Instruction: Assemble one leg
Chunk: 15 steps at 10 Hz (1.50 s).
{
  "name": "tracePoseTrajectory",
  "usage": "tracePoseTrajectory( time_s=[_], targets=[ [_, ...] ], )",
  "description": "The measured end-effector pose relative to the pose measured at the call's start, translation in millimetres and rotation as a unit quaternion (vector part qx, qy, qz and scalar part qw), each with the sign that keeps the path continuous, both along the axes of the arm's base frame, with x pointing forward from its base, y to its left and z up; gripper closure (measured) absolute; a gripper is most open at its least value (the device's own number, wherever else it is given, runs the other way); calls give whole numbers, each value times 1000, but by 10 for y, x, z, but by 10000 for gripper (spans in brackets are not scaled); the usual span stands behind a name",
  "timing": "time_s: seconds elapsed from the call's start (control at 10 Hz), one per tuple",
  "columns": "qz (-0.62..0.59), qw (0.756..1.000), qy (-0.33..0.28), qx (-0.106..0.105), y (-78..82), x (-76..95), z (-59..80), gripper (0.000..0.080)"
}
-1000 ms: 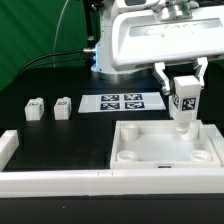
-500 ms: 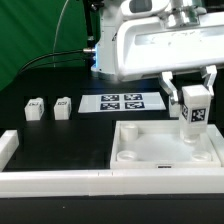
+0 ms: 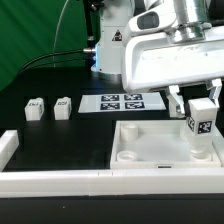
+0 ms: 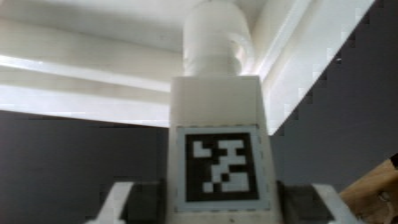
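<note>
My gripper (image 3: 202,104) is shut on a white leg (image 3: 203,122) with a black-and-white marker tag, held upright. Its lower end stands over the near right corner of the large white square panel (image 3: 150,160), which has a raised rim. In the wrist view the leg (image 4: 221,110) fills the middle, its tag facing the camera, between my two fingers (image 4: 125,205). Its thin tip points toward the white panel (image 4: 89,85). Two more legs (image 3: 35,108) (image 3: 63,107) lie on the black table at the exterior view's left.
The marker board (image 3: 122,102) lies flat behind the panel. A white rail (image 3: 40,178) runs along the front edge with an end block (image 3: 8,146) at the exterior view's left. A green backdrop stands behind.
My gripper has moved with the leg toward the exterior view's right and down, from the panel's far right corner to its near right corner.
</note>
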<state>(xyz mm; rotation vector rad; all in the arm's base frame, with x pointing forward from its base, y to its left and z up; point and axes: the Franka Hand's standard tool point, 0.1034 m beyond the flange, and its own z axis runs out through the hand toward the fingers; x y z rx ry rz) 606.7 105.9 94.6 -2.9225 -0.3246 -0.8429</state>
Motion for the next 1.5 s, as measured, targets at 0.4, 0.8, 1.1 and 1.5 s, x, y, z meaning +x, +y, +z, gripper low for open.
tracePoseTrajectory(
  time_s=[0.4, 0.8, 1.1, 1.5],
  targets=[
    [2, 1000, -6, 1, 38, -11, -51, 508],
    [1, 1000, -4, 2, 38, -41, -146, 508],
    [0, 1000, -12, 2, 34, -55, -165, 508],
    [0, 1000, -9, 1, 17, -86, -169, 292]
  ],
)
